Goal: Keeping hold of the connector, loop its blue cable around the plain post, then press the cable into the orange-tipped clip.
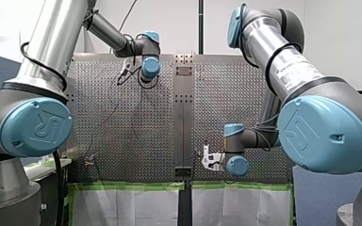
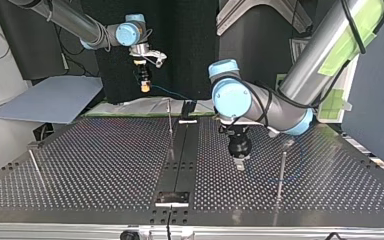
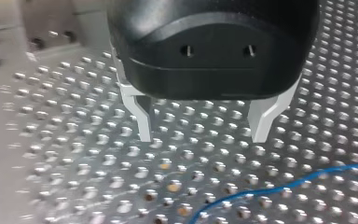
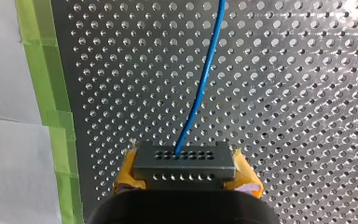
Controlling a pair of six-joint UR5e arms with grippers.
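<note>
- Right gripper (image 4: 186, 173), yellow pads, is clamped on the dark grey rectangular connector (image 4: 185, 161), above the perforated metal table (image 4: 307, 93) near its green tape (image 4: 51, 93) edge.
- Thin blue cable (image 4: 200, 93) leaves the connector and runs straight away from that gripper across the table.
- Left gripper (image 3: 200, 133) has white plastic fingers spread and empty; cable slack lies just ahead of it.
- Slim metal post (image 2: 170, 120) stands nearest the right gripper, so it is the likely loop target. Orange-tipped clip can't be made out.

Glossy perforated metal table (image 4: 284, 93); smooth plastic-coated cable (image 4: 201, 95)
</note>
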